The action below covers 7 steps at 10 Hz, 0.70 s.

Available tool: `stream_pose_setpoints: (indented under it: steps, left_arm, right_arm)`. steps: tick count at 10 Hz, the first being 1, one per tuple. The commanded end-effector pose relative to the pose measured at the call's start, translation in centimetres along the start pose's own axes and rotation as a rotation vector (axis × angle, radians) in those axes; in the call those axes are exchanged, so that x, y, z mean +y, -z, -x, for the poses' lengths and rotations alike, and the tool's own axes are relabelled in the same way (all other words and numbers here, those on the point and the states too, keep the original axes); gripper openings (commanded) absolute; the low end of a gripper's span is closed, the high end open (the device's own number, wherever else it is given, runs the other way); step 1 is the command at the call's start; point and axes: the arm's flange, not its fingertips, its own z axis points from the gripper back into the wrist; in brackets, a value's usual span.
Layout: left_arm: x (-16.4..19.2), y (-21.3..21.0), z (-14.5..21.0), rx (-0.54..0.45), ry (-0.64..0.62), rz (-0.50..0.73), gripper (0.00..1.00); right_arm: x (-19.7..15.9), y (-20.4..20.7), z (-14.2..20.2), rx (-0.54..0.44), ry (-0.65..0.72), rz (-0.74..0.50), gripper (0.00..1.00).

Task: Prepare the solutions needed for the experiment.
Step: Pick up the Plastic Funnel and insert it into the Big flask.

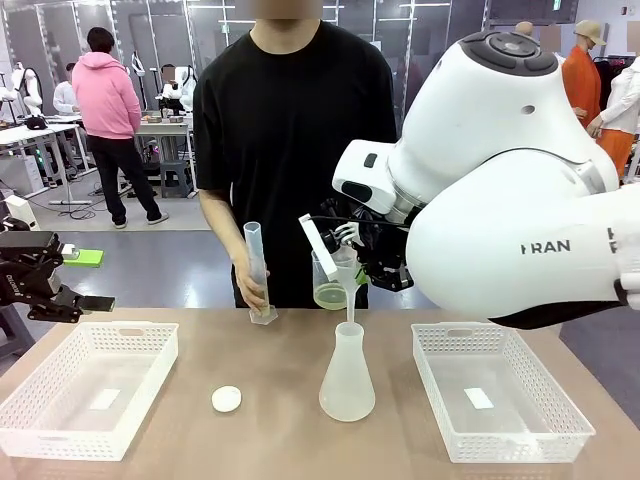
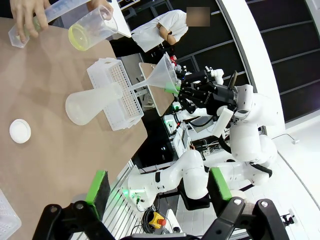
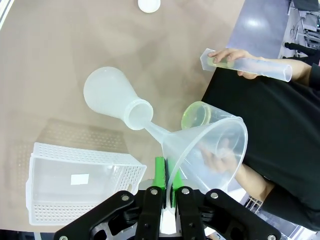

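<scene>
The right gripper (image 1: 372, 256) pinches a clear plastic funnel (image 1: 351, 308) over the translucent conical flask (image 1: 347, 378); pale yellow-green liquid (image 1: 328, 296) sits just behind.

A lab, shown by flask (image 1: 347, 385), funnel (image 3: 210, 150), measuring cylinder (image 1: 257, 265).

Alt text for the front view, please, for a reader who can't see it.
The right gripper holds a clear funnel with its stem at the mouth of a conical flask at mid-table. Behind it, a person holds a beaker of yellow-green liquid beside the funnel and a measuring cylinder in the other hand. A white cap lies left of the flask.
</scene>
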Motion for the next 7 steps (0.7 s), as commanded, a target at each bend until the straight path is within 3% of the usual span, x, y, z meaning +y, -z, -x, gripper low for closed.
stream_pose_setpoints:
  steps: [1, 7]
  left_arm:
    - [-0.2, 0.0, -0.3, -0.004, 0.007, 0.017, 1.0]
    - [-0.2, 0.0, -0.3, -0.004, 0.007, 0.017, 1.0]
  right_arm:
    - [-0.9, 1.0, 0.1, -0.003, 0.029, 0.008, 0.05]
    - [-1.5, 3.5, 1.0, -0.012, 0.064, -0.05, 0.05]
